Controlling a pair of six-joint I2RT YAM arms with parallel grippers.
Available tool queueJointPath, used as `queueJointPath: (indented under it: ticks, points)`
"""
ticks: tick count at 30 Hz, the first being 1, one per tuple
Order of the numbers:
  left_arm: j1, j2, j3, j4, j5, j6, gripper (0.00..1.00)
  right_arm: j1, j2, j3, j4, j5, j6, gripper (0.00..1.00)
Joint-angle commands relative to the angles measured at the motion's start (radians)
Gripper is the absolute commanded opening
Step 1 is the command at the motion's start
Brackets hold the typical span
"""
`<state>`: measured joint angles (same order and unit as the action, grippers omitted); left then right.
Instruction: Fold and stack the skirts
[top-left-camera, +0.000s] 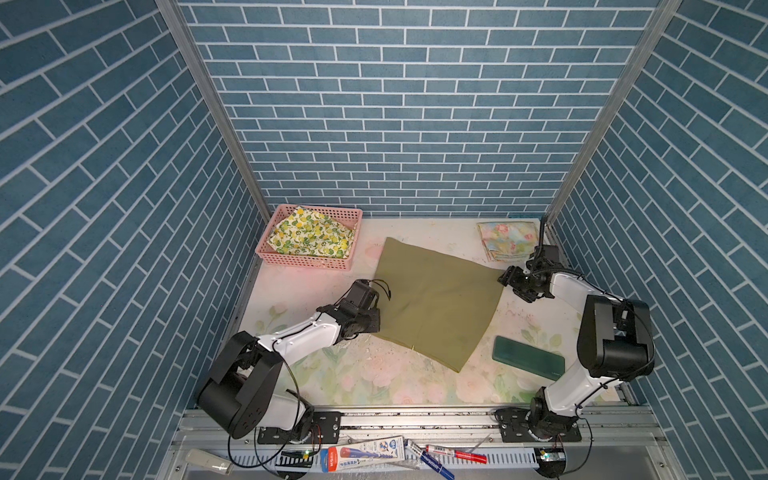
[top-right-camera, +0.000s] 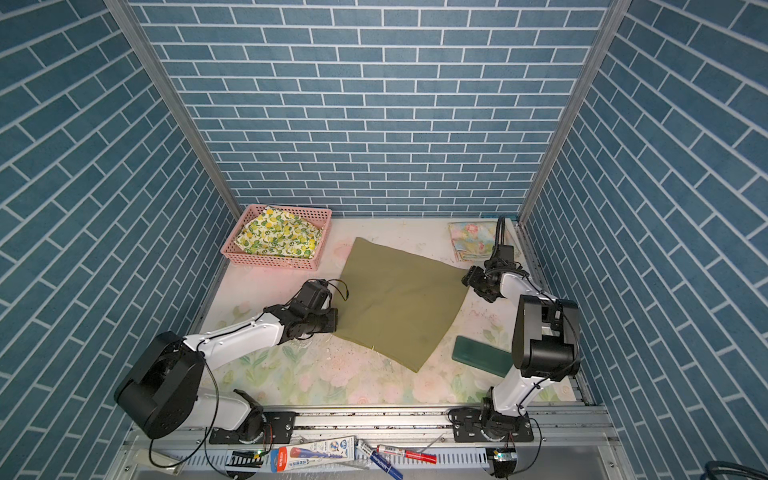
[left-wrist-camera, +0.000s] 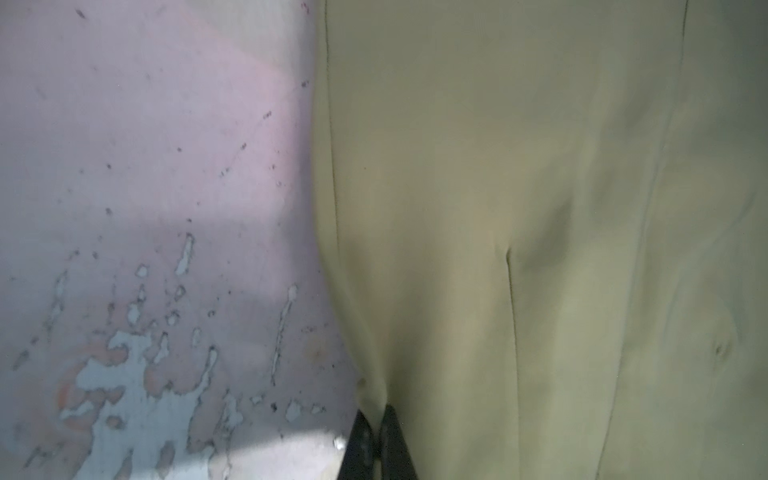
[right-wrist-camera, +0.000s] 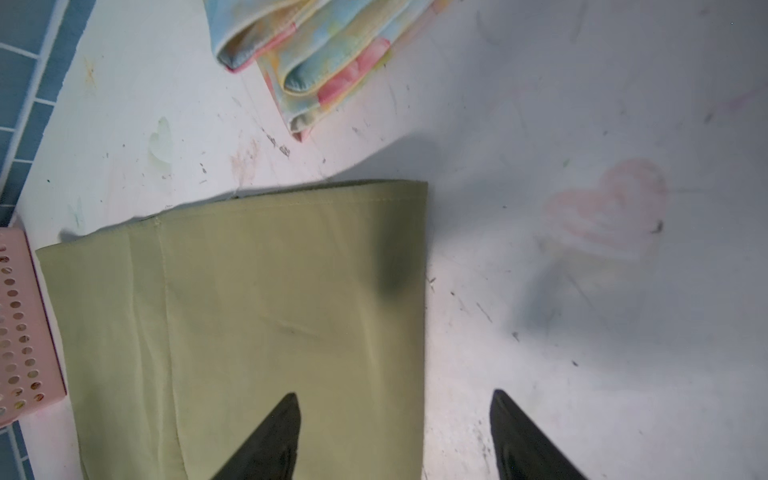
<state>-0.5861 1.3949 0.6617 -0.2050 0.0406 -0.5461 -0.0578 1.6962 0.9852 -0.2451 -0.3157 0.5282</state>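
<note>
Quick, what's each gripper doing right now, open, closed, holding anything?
Left gripper: closed, pinching the edge of the green skirt.
Right gripper: open, holding nothing, poised over the skirt's other edge.

I'm seeing the worn floral table carrying the olive skirt mid-table, the folded pastel skirt, a pink basket and a green block

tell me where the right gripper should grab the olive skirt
Probably the corner of the olive skirt nearest the open right gripper, which straddles its side edge. The cloth lies flat, so come in low from the right and pinch that edge; the left gripper pinches the opposite edge.
</note>
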Motion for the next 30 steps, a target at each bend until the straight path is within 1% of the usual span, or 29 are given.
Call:
queueJointPath:
  ticks: [1,4,8,9,11,12,13,14,15,16,18,19,21,23,30]
  points:
    - [-0.024,-0.035,-0.033,-0.042,-0.019,-0.028,0.00,-0.004,0.045,-0.046,0.081,-0.054,0.039,0.66]
    - [-0.044,-0.051,-0.050,-0.045,-0.013,-0.041,0.00,-0.004,0.085,-0.056,0.135,-0.066,0.051,0.63]
    - [-0.066,-0.052,-0.052,-0.036,0.005,-0.058,0.08,-0.002,0.130,-0.059,0.188,-0.072,0.065,0.56]
    - [-0.077,-0.052,-0.049,-0.039,0.003,-0.063,0.08,-0.002,0.135,-0.059,0.199,-0.074,0.067,0.52]
    - [-0.094,-0.050,-0.045,-0.040,0.002,-0.070,0.09,0.001,0.132,-0.057,0.209,-0.080,0.061,0.33]
    - [-0.099,-0.050,-0.045,-0.041,0.003,-0.071,0.10,0.003,0.123,-0.056,0.208,-0.074,0.061,0.22]
    - [-0.103,-0.051,-0.045,-0.045,-0.005,-0.072,0.13,0.007,0.111,-0.054,0.202,-0.070,0.061,0.13]
    - [-0.103,-0.049,-0.045,-0.048,-0.011,-0.069,0.15,0.012,0.098,-0.054,0.200,-0.067,0.057,0.04]
    - [-0.104,-0.051,-0.045,-0.055,-0.024,-0.065,0.18,0.019,0.081,-0.052,0.195,-0.059,0.051,0.00]
    - [-0.103,-0.051,-0.044,-0.061,-0.039,-0.057,0.27,0.027,0.068,-0.043,0.180,-0.048,0.044,0.00]
    - [-0.103,-0.052,-0.037,-0.080,-0.078,-0.045,0.52,0.044,0.046,-0.026,0.147,-0.026,0.031,0.00]
    - [-0.103,-0.051,-0.030,-0.090,-0.096,-0.037,0.61,0.054,0.034,-0.018,0.132,-0.020,0.027,0.00]
    - [-0.102,-0.050,-0.022,-0.095,-0.120,-0.026,0.71,0.075,0.014,-0.004,0.107,0.002,0.023,0.00]
    - [-0.098,-0.042,-0.015,-0.096,-0.141,-0.016,0.74,0.096,-0.008,0.005,0.090,0.026,0.020,0.00]
    - [-0.074,0.018,-0.020,-0.033,-0.132,-0.006,0.74,0.192,-0.063,0.072,0.001,0.110,0.032,0.00]
